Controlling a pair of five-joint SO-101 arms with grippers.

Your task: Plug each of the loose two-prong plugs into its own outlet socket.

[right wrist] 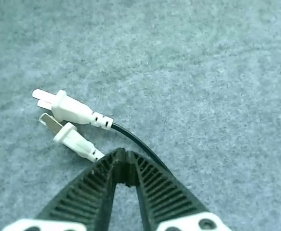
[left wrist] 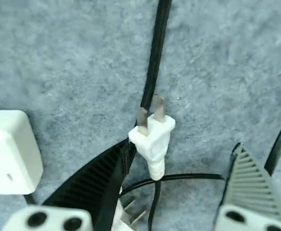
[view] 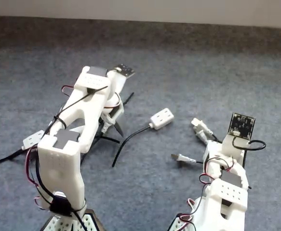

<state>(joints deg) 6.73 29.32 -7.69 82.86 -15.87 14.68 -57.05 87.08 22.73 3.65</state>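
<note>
Left plug: we find a white two-prong plug (left wrist: 152, 139) between the left gripper's (left wrist: 182, 146) wide-open jaws. It rests against the black jaw's tip, its long axis along the jaws and its prongs pointing away.
Socket: an outlet socket (left wrist: 7, 151) sits just beside that jaw.
Right gripper (right wrist: 126, 166): clenched tip to tip, apparently empty. A corded plug (right wrist: 73, 109) and a second plug (right wrist: 73, 137) lie just beyond.

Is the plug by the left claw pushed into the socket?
No, the plug lies on the carpet with both prongs bare, apart from the socket.
</note>
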